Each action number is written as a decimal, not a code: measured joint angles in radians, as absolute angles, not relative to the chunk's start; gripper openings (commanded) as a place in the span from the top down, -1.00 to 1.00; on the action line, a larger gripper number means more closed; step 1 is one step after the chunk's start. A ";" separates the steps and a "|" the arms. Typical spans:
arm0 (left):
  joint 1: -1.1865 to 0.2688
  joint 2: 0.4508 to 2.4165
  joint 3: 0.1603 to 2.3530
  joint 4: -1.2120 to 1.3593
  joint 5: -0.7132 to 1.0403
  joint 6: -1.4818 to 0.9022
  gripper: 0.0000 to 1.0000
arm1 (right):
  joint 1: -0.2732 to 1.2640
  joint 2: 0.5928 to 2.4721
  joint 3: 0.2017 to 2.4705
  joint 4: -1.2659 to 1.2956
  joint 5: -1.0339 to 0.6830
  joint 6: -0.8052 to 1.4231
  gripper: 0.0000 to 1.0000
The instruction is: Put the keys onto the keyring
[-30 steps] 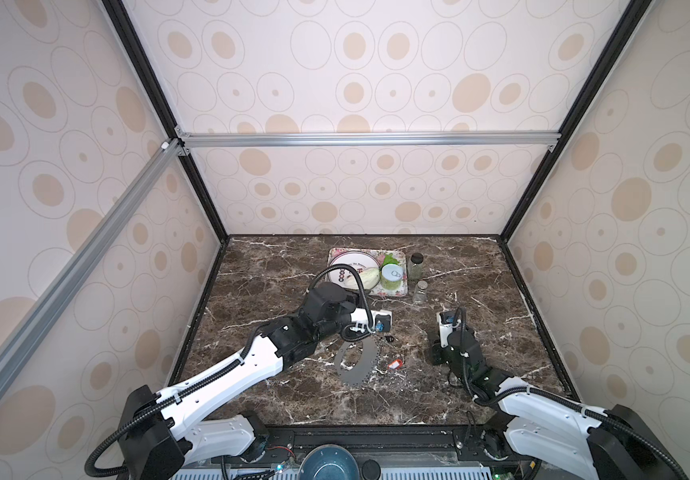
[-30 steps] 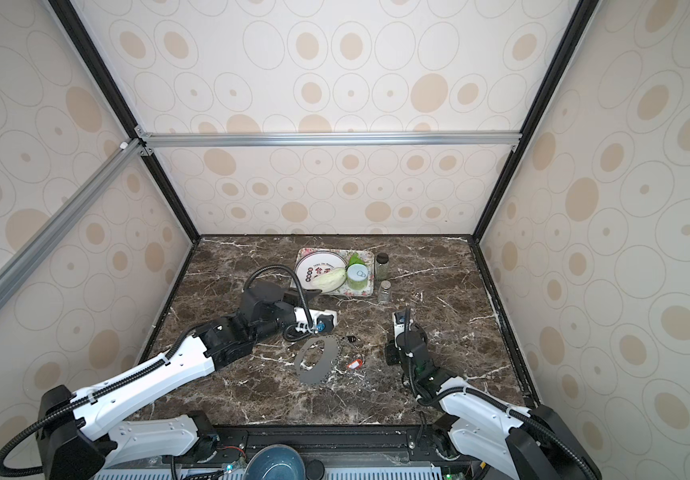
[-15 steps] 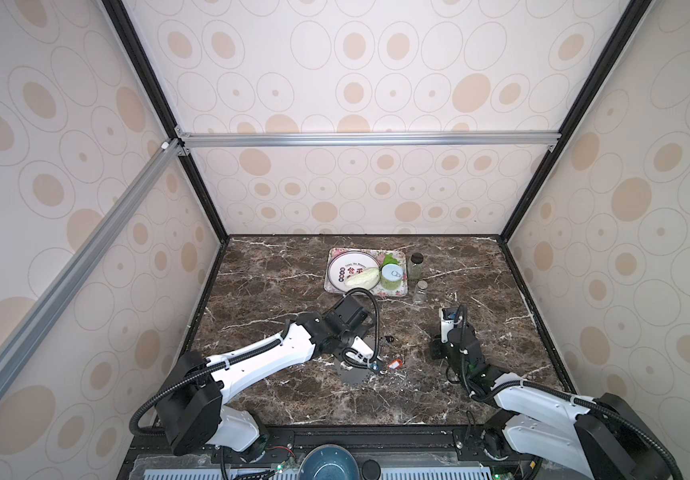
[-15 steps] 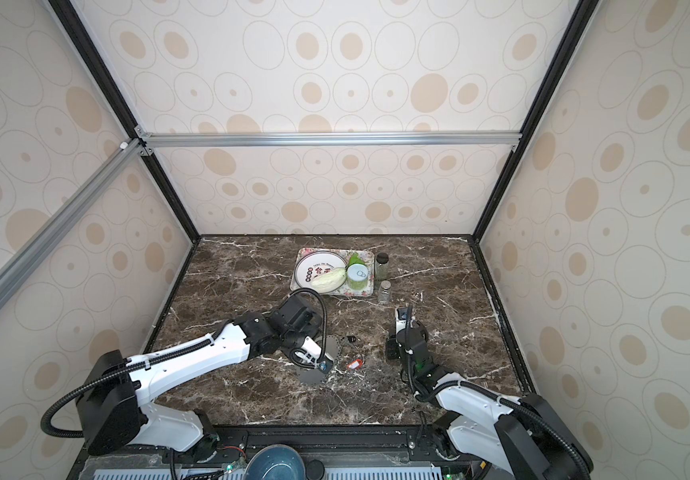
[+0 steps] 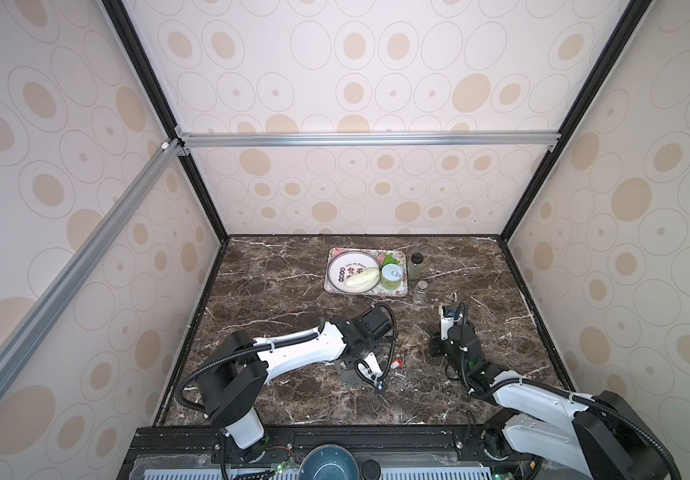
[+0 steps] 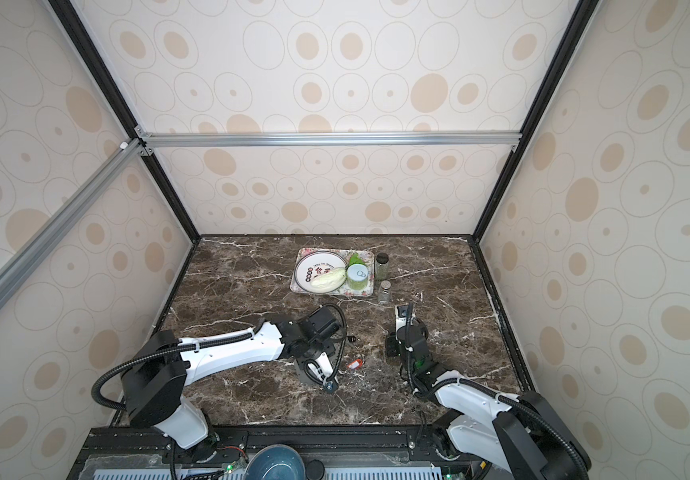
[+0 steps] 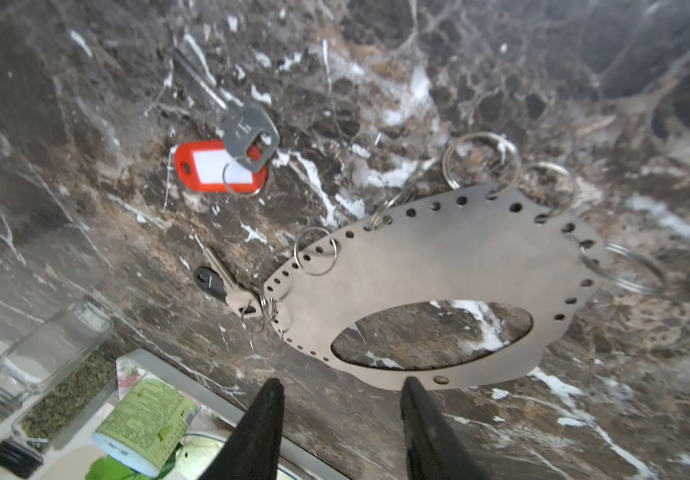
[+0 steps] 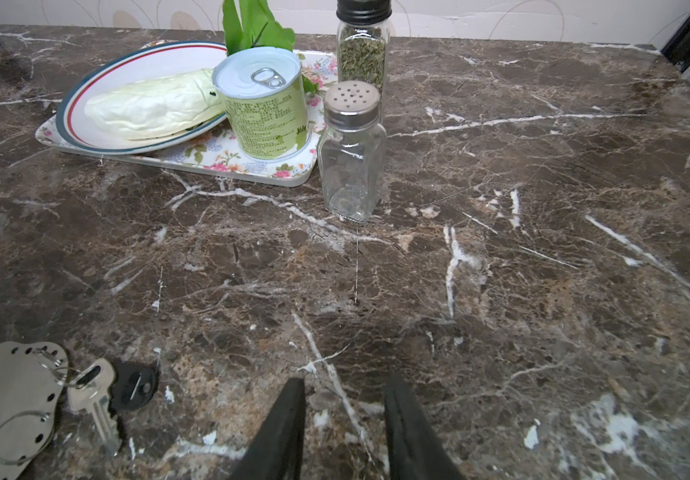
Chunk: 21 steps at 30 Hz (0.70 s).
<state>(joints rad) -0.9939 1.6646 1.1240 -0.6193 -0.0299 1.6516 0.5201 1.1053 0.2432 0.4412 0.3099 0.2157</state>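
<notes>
Left wrist view: the left gripper (image 7: 341, 382) holds its two black fingers apart with nothing between them. One fingertip hovers above the edge of the thin flat grey metal oval keyring (image 7: 438, 257), which lies on the dark brown marble tabletop (image 7: 501, 83). A silver key with a black tag (image 7: 210, 282) is joined by small wire rings to the keyring's rim. A silver key with a red plastic tag (image 7: 218, 166) lies loose nearby, apart from it. The right gripper (image 8: 345, 380) hovers over bare marble, fingers apart and empty.
</notes>
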 measured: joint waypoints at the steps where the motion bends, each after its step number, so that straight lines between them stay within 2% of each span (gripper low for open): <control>1: -1.002 1.678 1.135 -0.627 -0.030 1.655 0.13 | 0.520 1.105 0.243 0.441 0.310 0.216 0.31; 6: -1.046 1.748 1.190 -0.673 -0.027 1.671 0.35 | 0.519 1.107 0.243 0.441 0.309 0.216 0.31; 18: -1.080 1.876 1.267 -0.791 -0.025 1.678 0.41 | 0.519 1.110 0.243 0.441 0.306 0.216 0.31; 21: -1.082 1.876 1.267 -0.795 -0.025 1.684 0.51 | 0.519 1.110 0.243 0.441 0.306 0.215 0.31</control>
